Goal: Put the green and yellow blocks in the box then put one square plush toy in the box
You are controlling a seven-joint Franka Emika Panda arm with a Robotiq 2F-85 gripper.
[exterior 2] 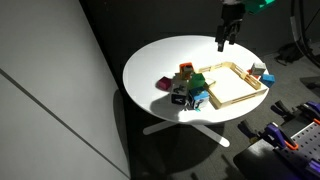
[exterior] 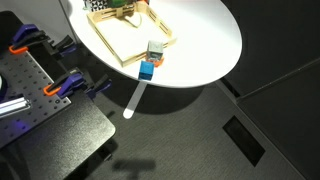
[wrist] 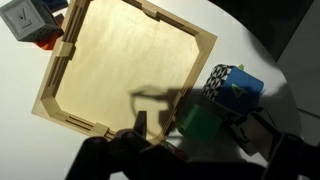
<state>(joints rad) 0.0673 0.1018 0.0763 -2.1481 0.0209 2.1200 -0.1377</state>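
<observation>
The box, a light wooden tray (wrist: pixel 120 60), lies empty on the round white table in both exterior views (exterior 2: pixel 236 84) (exterior: pixel 128 40). A green block (wrist: pixel 200 120) sits just outside the tray's edge, next to a black-and-white checkered plush toy (wrist: pixel 218 80) with a blue side (wrist: pixel 245 88). In an exterior view the green block (exterior 2: pixel 198 82) is in a cluster with a pale yellowish block (exterior 2: pixel 163 84) and a dark plush toy (exterior 2: pixel 180 97). My gripper (exterior 2: pixel 226 40) hangs high above the table, open and empty. Its dark fingers (wrist: pixel 190 140) frame the green block from above.
A grey-white cube (wrist: pixel 22 18) and a red block (wrist: pixel 45 40) sit at the tray's opposite corner, with a blue cube (exterior: pixel 147 70) nearby. A red block (exterior 2: pixel 186 70) is in the cluster. The table edge is close to the cluster. Clamps and a black bench (exterior: pixel 50 110) stand beside the table.
</observation>
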